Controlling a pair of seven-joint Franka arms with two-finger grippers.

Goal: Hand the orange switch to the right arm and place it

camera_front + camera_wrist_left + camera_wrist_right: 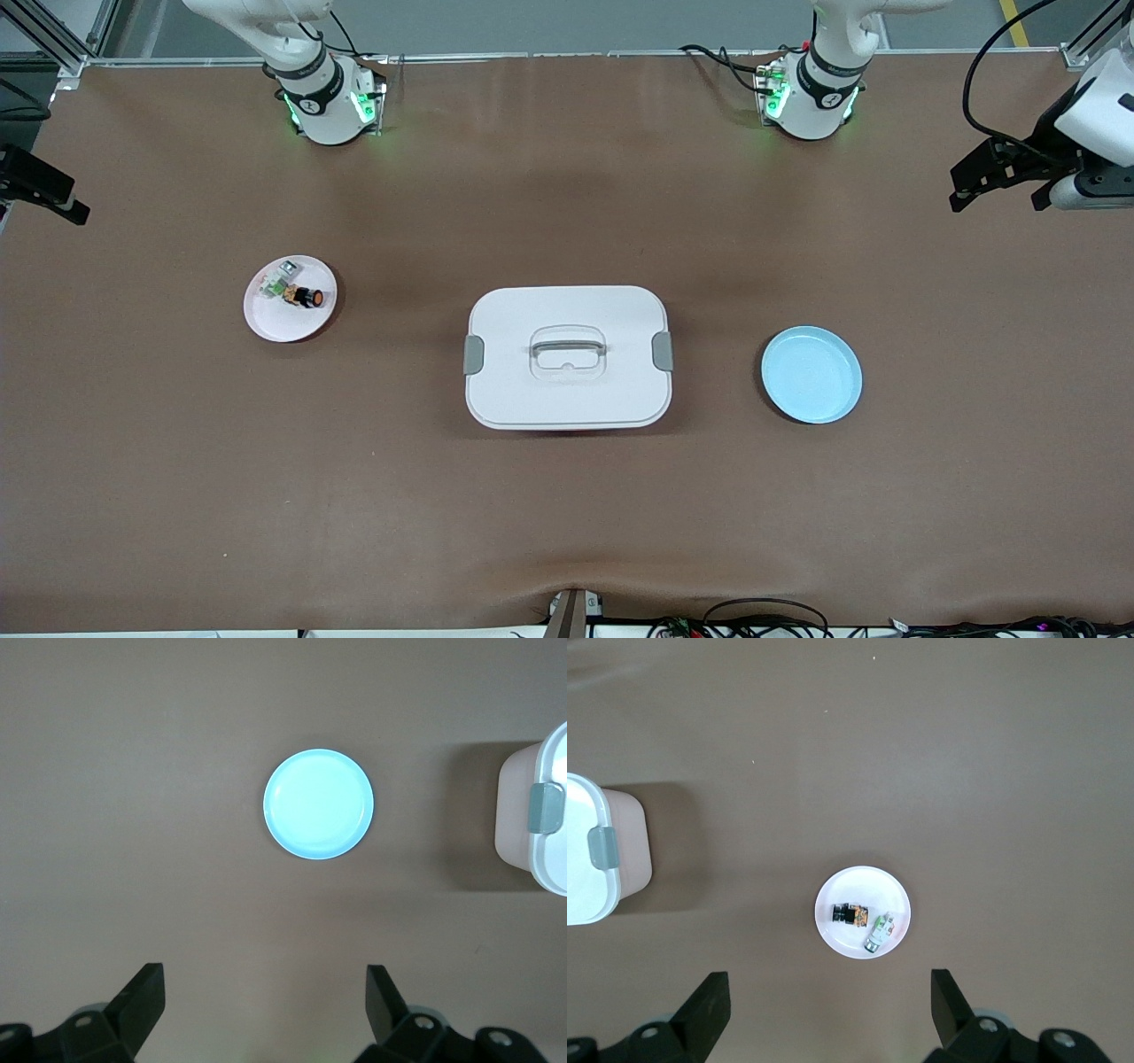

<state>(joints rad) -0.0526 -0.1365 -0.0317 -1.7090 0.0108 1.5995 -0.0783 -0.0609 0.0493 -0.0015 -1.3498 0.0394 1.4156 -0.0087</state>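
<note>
From the front we see the tiny black orange-faced switch (pixel 307 297) on the pink round plate (pixel 266 323). The wrist views show us the left gripper (pixel 266 1005) and right gripper (pixel 831 1005), both spread apart, empty.

Table cover (pixel 567 514): matt brown, cloth-like, slightly wrinkled. Box lid (pixel 567 301): smooth white plastic. Blue plate (pixel 811 374), pink plate (pixel 275 323): smooth, faintly glossy.

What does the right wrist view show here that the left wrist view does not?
Only the right wrist view shows the pink plate with the orange switch and a grey-white and green small part lying on it, below the open right gripper. Only the left wrist view shows the blue plate, with nothing on it, below the open left gripper. Both share the brown table and one latched end of the white lidded box.
</note>
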